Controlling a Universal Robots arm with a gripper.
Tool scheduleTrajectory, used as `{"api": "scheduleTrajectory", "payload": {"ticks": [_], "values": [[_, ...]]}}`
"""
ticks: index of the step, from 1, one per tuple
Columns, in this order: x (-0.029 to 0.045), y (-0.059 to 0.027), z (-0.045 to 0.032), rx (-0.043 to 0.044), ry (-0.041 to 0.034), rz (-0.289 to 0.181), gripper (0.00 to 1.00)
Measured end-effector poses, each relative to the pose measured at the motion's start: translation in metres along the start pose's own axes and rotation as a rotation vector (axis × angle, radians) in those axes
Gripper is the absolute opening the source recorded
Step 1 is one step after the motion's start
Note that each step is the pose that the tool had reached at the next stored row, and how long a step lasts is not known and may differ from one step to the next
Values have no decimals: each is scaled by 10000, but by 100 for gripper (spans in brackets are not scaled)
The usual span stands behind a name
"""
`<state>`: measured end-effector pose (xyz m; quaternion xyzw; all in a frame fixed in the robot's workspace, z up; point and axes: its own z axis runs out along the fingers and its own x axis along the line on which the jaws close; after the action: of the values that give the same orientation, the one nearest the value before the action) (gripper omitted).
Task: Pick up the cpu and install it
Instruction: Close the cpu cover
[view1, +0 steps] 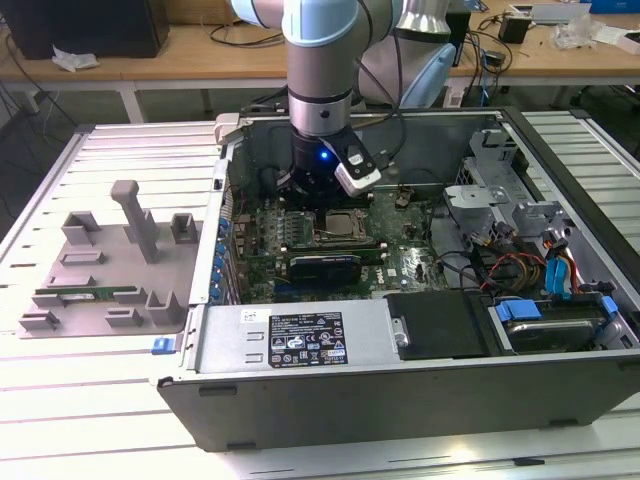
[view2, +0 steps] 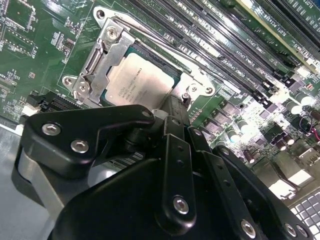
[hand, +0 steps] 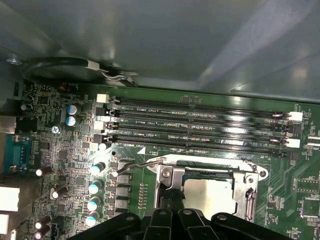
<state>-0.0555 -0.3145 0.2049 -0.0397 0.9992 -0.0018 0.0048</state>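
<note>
Black and bolted, my gripper (view1: 322, 200) hangs straight down inside the open grey metal computer case (view1: 400, 390). In both wrist views its jaws look drawn together with nothing between them (view2: 175, 107) (hand: 172, 197), the tip right at the edge of the square metal socket frame (view2: 107, 55).

The pale slatted metal table (view1: 120, 420) carries everything. At twelve o'clock in the exterior view runs a long wooden bench (view1: 200, 50) strewn with cables.

Within the case lies the green motherboard (view1: 400, 260). The small flat silver-grey cpu (view2: 137, 75) lies flat inside the socket frame, just under my tool. Four long black memory slots (hand: 200, 125) run beside it.

At nine o'clock of the case sits a grey moulded fixture tray (view1: 100, 250), and a long narrow green memory stick (view1: 85, 296) lies in its near slot.
</note>
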Motion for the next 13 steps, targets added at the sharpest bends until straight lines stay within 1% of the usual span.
{"api": "scheduleTrajectory", "payload": {"ticks": [13], "values": [[29, 3, 11, -10, -3, -1, 11]]}}
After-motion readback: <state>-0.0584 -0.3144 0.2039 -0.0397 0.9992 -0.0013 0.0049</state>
